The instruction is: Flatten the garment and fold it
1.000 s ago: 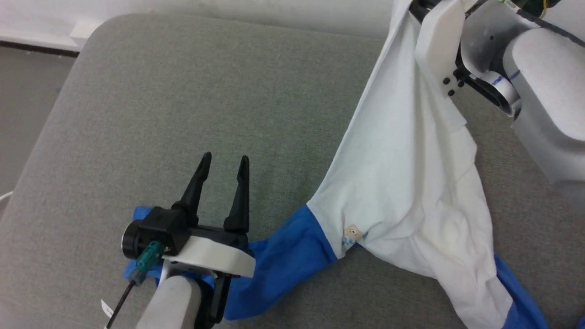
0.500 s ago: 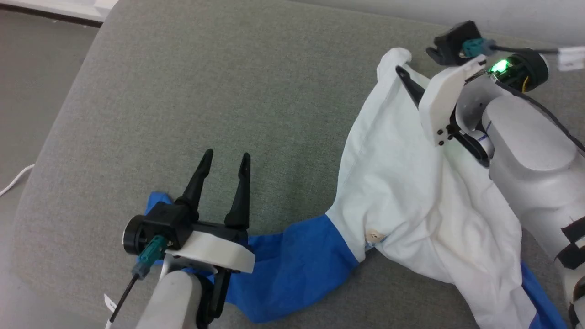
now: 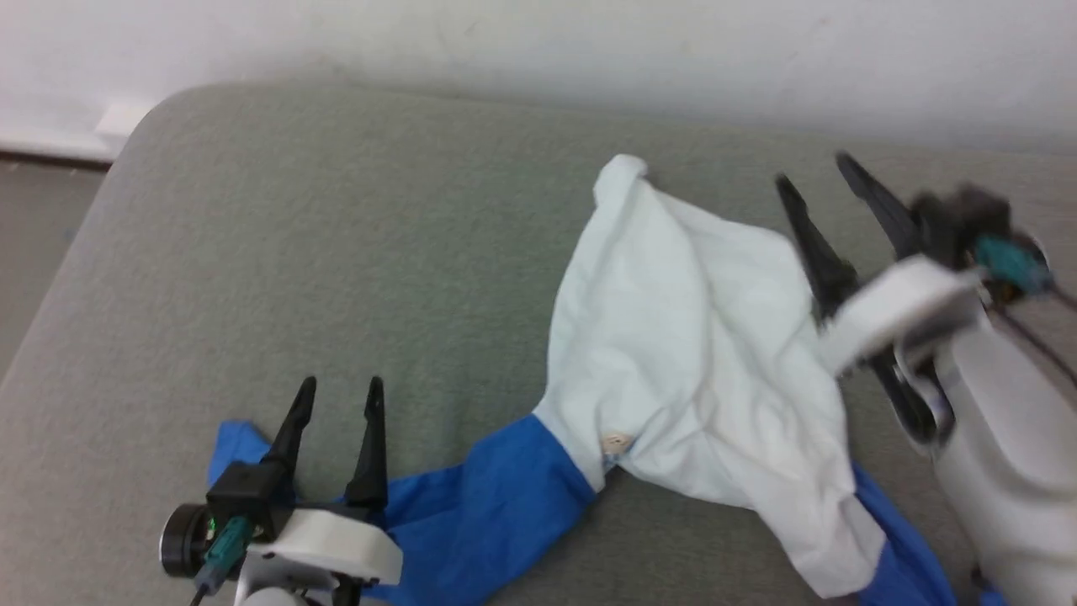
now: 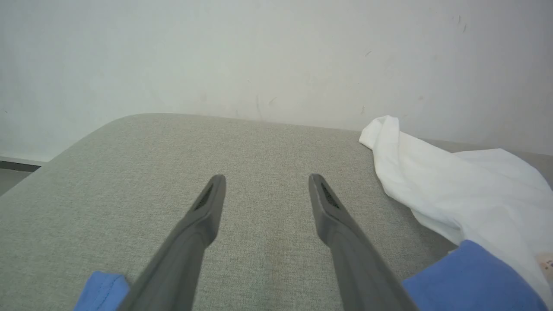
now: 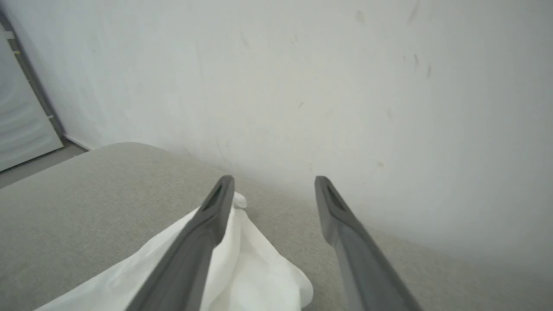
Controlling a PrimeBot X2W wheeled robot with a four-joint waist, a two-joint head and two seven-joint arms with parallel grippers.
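While both grippers stand open w/ nothing in them, the garment point(image 3: 690, 353) lies crumpled on the grey cushion point(image 3: 336, 236), rt of centre in my head view. Its white body is heaped in soft folds, one corner peaking toward the wall point(image 3: 505, 42). A blue sleeve point(image 3: 496, 505) trails from the body's lower left edge across the cushion toward my left gripper point(image 3: 342, 384). The tan emblem point(image 3: 617, 440) shows just by the seam where blue meets white. The sleeve passes under the gripper's body, and its cuff point(image 3: 231, 446) pokes out on the other side. The L fingers are near parallel w/ a clear gap, pointing up the view over bare cushion, not touching fabric as far as I can see. Left wrist cam agrees: grey cushion btwn the two fingers, cuff at bottom left, sleeve & white body off to the rt.

My right gripper point(image 3: 813, 170) is at the body's rt edge, blurred, fingers spread, tips aimed toward the wall. Its nearer finger sits right alongside the white fabric; touching or not, I can't tell. On the right wrist cam there's a wide gap, w/ cushion & wall seen btwn the fingers and white fabric low behind the left-hand finger. A second blue sleeve point(image 3: 892, 547) peeks from under the body at bottom rt.
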